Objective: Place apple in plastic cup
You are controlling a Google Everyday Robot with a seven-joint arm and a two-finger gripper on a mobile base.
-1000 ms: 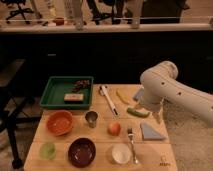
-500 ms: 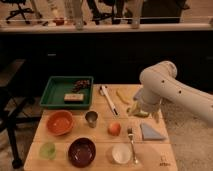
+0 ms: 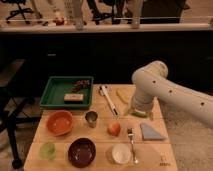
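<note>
The apple (image 3: 114,129), small and orange-red, lies on the wooden table (image 3: 100,162) near its middle. The plastic cup (image 3: 48,150), short and translucent light green, stands at the front left corner. My white arm reaches in from the right and bends down to the table's back right. The gripper (image 3: 134,111) hangs well above the table, to the right of and behind the apple, apart from it. It is far from the cup.
A green tray (image 3: 55,95) sits at the back left. An orange bowl (image 3: 59,122), a metal cup (image 3: 91,118), a dark bowl (image 3: 81,151), a white cup (image 3: 121,153), a fork (image 3: 131,145), a grey-blue wedge (image 3: 151,132), a white tool (image 3: 109,100) and a yellow fruit (image 3: 122,96) lie around.
The arm's lower end has shifted a little to the left. The apple, cup and other things have not moved.
</note>
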